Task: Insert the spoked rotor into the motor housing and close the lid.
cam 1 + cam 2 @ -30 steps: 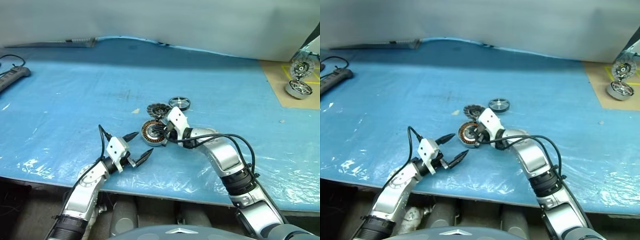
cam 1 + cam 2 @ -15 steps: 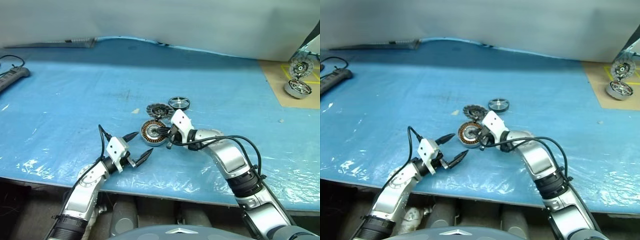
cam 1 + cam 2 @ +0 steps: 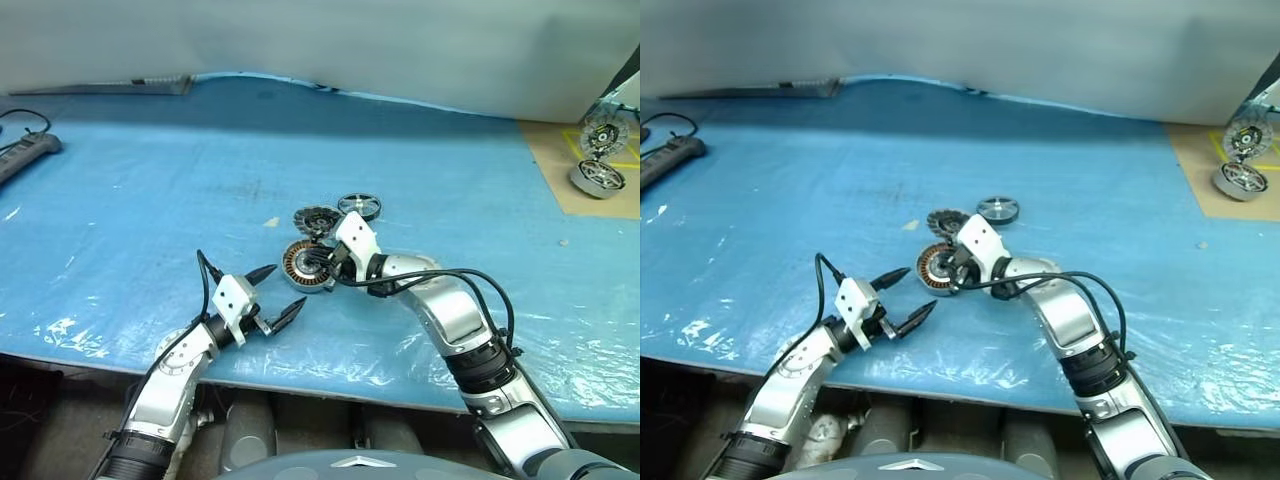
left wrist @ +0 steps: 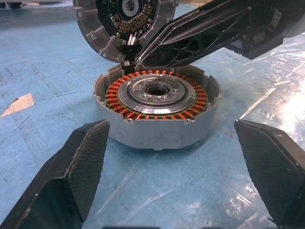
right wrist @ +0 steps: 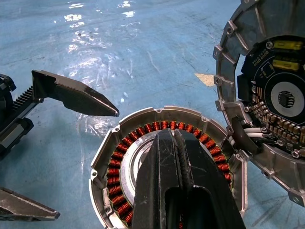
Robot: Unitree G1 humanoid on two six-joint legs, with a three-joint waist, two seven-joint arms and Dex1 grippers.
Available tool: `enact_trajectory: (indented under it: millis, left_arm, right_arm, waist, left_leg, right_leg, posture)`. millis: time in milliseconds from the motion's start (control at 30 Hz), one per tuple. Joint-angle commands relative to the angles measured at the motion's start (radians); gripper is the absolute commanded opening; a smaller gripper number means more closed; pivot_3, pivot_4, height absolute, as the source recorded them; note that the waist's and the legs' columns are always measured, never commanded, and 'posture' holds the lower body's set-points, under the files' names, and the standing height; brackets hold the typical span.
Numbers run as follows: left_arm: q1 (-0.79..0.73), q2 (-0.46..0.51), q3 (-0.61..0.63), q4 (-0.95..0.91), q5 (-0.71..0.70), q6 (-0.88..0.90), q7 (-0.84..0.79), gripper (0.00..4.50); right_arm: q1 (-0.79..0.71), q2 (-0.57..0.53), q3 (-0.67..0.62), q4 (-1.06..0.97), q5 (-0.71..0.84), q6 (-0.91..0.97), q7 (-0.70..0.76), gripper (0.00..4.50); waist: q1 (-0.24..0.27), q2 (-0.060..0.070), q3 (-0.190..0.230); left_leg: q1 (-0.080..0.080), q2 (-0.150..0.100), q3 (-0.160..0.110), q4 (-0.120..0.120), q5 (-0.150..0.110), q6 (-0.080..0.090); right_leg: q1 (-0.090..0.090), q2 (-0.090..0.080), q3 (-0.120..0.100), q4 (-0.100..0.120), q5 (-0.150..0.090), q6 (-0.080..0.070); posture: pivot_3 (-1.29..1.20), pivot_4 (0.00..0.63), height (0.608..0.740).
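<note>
The motor housing [image 4: 157, 112] is seen resting on the blue counter [image 3: 150, 190], copper windings up, with the lid [image 5: 267, 90] propped tilted at its far edge and joined to it by short wires. The spoked rotor [image 3: 358, 206] lies just beyond. The right gripper [image 5: 176, 157] is held shut and empty over the housing's hub; the left gripper [image 3: 272, 293] is held wide open just beside the housing

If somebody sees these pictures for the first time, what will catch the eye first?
Probably the housing with its ring of copper windings, lying mid-table on the blue sheet. The shut right claw hangs over it, while the open left claw waits beside it. Behind lie the lid and the rotor.
</note>
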Motion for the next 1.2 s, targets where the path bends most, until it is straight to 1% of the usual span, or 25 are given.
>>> enact_trajectory:
  millis: [33, 133, 200, 267, 333, 400, 467, 533, 567, 700, 833, 967, 1067, 1200]
  left_arm:
    - [0.012, 0.006, 0.004, -0.032, 0.000, -0.018, 0.006, 4.50]
    - [0.015, 0.008, 0.008, -0.038, -0.001, -0.019, 0.009, 4.50]
    - [0.017, 0.012, 0.013, -0.049, -0.007, -0.017, 0.010, 4.50]
    - [0.017, 0.016, 0.019, -0.056, -0.014, -0.013, 0.009, 4.50]
    - [0.011, 0.017, 0.028, -0.058, -0.025, -0.005, 0.008, 4.50]
    - [0.001, 0.019, 0.041, -0.053, -0.044, 0.007, 0.005, 4.50]
    - [-0.008, 0.023, 0.048, -0.049, -0.051, 0.013, 0.000, 4.50]
    - [-0.013, 0.025, 0.049, -0.046, -0.053, 0.016, -0.002, 4.50]
    - [-0.015, 0.025, 0.050, -0.045, -0.054, 0.017, -0.002, 4.50]
    - [-0.011, 0.026, 0.056, -0.050, -0.054, 0.020, 0.002, 4.50]
    - [-0.005, 0.021, 0.053, -0.049, -0.049, 0.016, 0.006, 4.50]
    - [-0.002, 0.013, 0.049, -0.045, -0.043, 0.011, 0.014, 4.50]
    - [0.002, 0.009, 0.049, -0.046, -0.039, 0.007, 0.022, 4.50]
    - [0.005, 0.007, 0.049, -0.046, -0.036, 0.005, 0.030, 4.50]
  right_arm:
    - [0.017, -0.094, -0.072, -0.053, 0.024, -0.017, 0.053, 0.02]
    - [0.031, -0.177, -0.116, -0.073, 0.042, -0.029, 0.091, 0.02]
    - [0.028, -0.250, -0.161, -0.063, 0.032, -0.036, 0.103, 0.02]
    - [0.015, -0.294, -0.181, -0.033, 0.012, -0.045, 0.099, 0.02]
    - [-0.023, -0.305, -0.186, 0.027, -0.008, -0.043, 0.077, 0.02]
    - [-0.088, -0.287, -0.183, 0.116, -0.031, -0.035, 0.040, 0.02]
    - [-0.162, -0.253, -0.171, 0.202, -0.046, -0.039, 0.016, 0.39]
    - [-0.222, -0.222, -0.163, 0.268, -0.054, -0.052, 0.008, 0.91]
    - [-0.243, -0.209, -0.162, 0.293, -0.057, -0.060, 0.008, 1.23]
    - [-0.399, -0.132, -0.173, 0.497, -0.064, -0.058, -0.018, 2.62]
    - [-0.519, -0.099, -0.168, 0.716, -0.077, -0.121, 0.015, 2.62]
    - [-0.602, -0.087, -0.154, 0.898, -0.108, -0.205, 0.055, 2.62]
    - [-0.636, -0.091, -0.141, 0.985, -0.128, -0.246, 0.112, 2.62]
    - [-0.650, -0.098, -0.137, 1.043, -0.149, -0.282, 0.178, 2.62]
  waist:
    - [0.003, 0.000, 0.000]
    - [0.006, 0.000, 0.000]
    - [0.005, 0.000, 0.000]
    - [0.003, 0.000, 0.000]
    - [-0.003, 0.000, 0.000]
    - [-0.009, 0.000, 0.000]
    - [-0.009, 0.000, 0.000]
    - [-0.009, 0.000, 0.000]
    - [-0.008, 0.000, 0.000]
    - [-0.004, 0.000, 0.000]
    - [0.001, 0.000, 0.000]
    - [0.001, 0.000, 0.000]
    - [0.000, 0.000, 0.000]
    - [0.000, 0.000, 0.000]
  left_leg:
    - [0.000, 0.000, 0.000, 0.000, 0.000, 0.000]
    - [0.000, -0.001, 0.000, 0.000, 0.000, 0.000]
    - [0.000, 0.000, 0.000, 0.000, 0.000, 0.000]
    - [0.001, 0.000, 0.000, 0.000, 0.000, 0.000]
    - [0.001, 0.000, 0.000, 0.000, 0.000, 0.000]
    - [0.002, 0.001, 0.001, 0.001, 0.000, 0.000]
    - [0.002, 0.000, 0.001, 0.002, 0.000, 0.000]
    - [0.001, 0.001, 0.001, 0.003, 0.000, 0.000]
    - [0.001, 0.001, 0.001, 0.003, 0.000, 0.000]
    - [-0.001, 0.001, 0.001, 0.003, 0.000, 0.001]
    - [-0.002, 0.001, 0.002, 0.004, 0.000, 0.000]
    - [-0.002, 0.001, 0.002, 0.004, 0.000, 0.000]
    - [-0.003, 0.002, 0.002, 0.005, 0.000, 0.000]
    - [-0.003, 0.002, 0.002, 0.007, 0.000, 0.001]
  right_leg:
    - [0.000, 0.000, 0.000, 0.000, 0.000, 0.000]
    - [0.001, -0.001, 0.000, -0.001, 0.001, 0.001]
    - [0.001, 0.000, 0.000, -0.001, 0.001, 0.002]
    - [0.001, 0.000, 0.000, 0.000, 0.001, 0.001]
    - [0.001, 0.000, 0.001, 0.000, 0.001, 0.001]
    - [0.001, 0.001, 0.001, 0.000, 0.001, 0.000]
    - [0.000, 0.001, 0.001, 0.001, 0.000, -0.004]
    - [0.000, 0.001, 0.001, 0.002, 0.000, -0.004]
    - [0.000, 0.001, 0.001, 0.002, 0.000, -0.004]
    - [-0.001, 0.001, 0.001, 0.002, 0.000, -0.004]
    - [-0.002, 0.001, 0.000, 0.004, 0.000, -0.005]
    - [-0.002, 0.000, 0.000, 0.004, 0.000, -0.005]
    - [-0.003, 0.001, 0.000, 0.005, 0.000, -0.005]
    - [-0.006, 0.001, 0.000, 0.013, -0.002, -0.008]
  posture:
    - [0.00, 0.150, 0.740]
    - [0.00, 0.150, 0.740]
    - [0.00, 0.150, 0.740]
    - [0.00, 0.150, 0.740]
    - [0.00, 0.150, 0.740]
    - [0.00, 0.150, 0.740]
    - [0.00, 0.150, 0.740]
    - [0.00, 0.150, 0.740]
    - [0.00, 0.150, 0.740]
    - [0.00, 0.150, 0.740]
    - [0.00, 0.150, 0.740]
    - [0.00, 0.150, 0.740]
    - [0.00, 0.150, 0.740]
    - [0.00, 0.150, 0.740]
